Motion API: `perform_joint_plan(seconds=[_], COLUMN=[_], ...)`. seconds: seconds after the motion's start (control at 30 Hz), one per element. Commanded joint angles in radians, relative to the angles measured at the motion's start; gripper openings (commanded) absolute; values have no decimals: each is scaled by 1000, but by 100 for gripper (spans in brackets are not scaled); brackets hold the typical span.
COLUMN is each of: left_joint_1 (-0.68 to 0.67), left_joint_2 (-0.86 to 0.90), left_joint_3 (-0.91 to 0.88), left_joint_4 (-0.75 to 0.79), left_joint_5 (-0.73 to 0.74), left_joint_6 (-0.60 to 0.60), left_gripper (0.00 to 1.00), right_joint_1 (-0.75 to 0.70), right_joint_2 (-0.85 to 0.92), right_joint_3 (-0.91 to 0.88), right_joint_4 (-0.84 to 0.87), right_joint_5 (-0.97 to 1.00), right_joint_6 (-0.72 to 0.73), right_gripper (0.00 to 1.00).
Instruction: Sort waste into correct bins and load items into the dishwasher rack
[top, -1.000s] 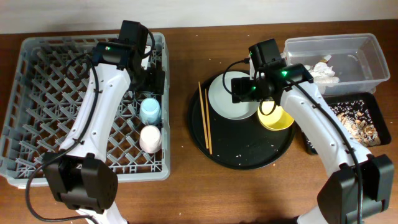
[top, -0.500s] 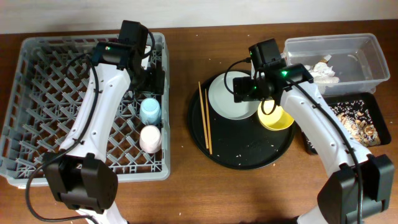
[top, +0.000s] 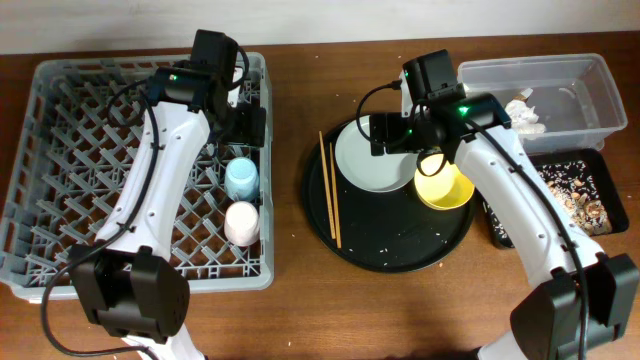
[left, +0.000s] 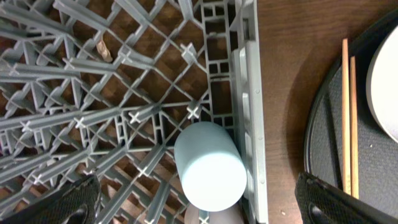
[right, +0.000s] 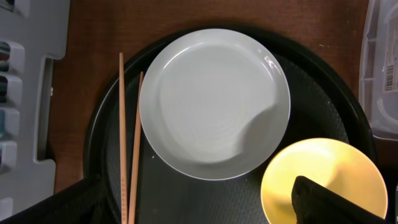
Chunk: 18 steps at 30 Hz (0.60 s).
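The grey dishwasher rack (top: 100, 150) holds the blue cup (top: 240, 178) and the pink cup (top: 241, 222) upside down by its right wall. My left gripper (top: 250, 128) hovers open and empty just behind the blue cup (left: 208, 165). The grey-green plate (top: 365, 165), yellow bowl (top: 443, 188) and chopsticks (top: 329, 190) lie on the round black tray (top: 390, 250). My right gripper (top: 392, 132) is open and empty above the plate (right: 214, 102), with the bowl (right: 323, 180) under its right finger and the chopsticks (right: 127, 143) to the left.
The clear tub (top: 560, 90) at the back right holds crumpled white napkins (top: 520, 115). The shallow black tray (top: 575, 195) in front of it holds brownish scraps and rice. A few rice grains lie on the round tray.
My right arm has shifted a little toward the back of the table, uncovering more of the yellow bowl. The left arm has not moved.
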Motion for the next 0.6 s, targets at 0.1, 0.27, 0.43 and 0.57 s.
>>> perform_joint_plan(seconds=[0.1,0.27,0.43,0.57], left_joint_1=[-5,-275,-551,-623], left_joint_2=[-2,11,233,348], left_joint_3=[18,18,18,18], left_joint_4=[92,281,557,662], left_joint_5=[142,304,267,181], left_joint_6=[4,-7,-203,-291], left_gripper=[99,95,90,80], right_joint_1=[-113,-370,-589,-625], right_joint_2=[-39,-85,-83,-82], right_joint_3=[177,261,261,238], right_joint_4=[-214,-367,-423,-434], right_joint_5=[0,-12,-11,-11], right_joint_6=[31,87,87,86], right_gripper=[98,98,98,98])
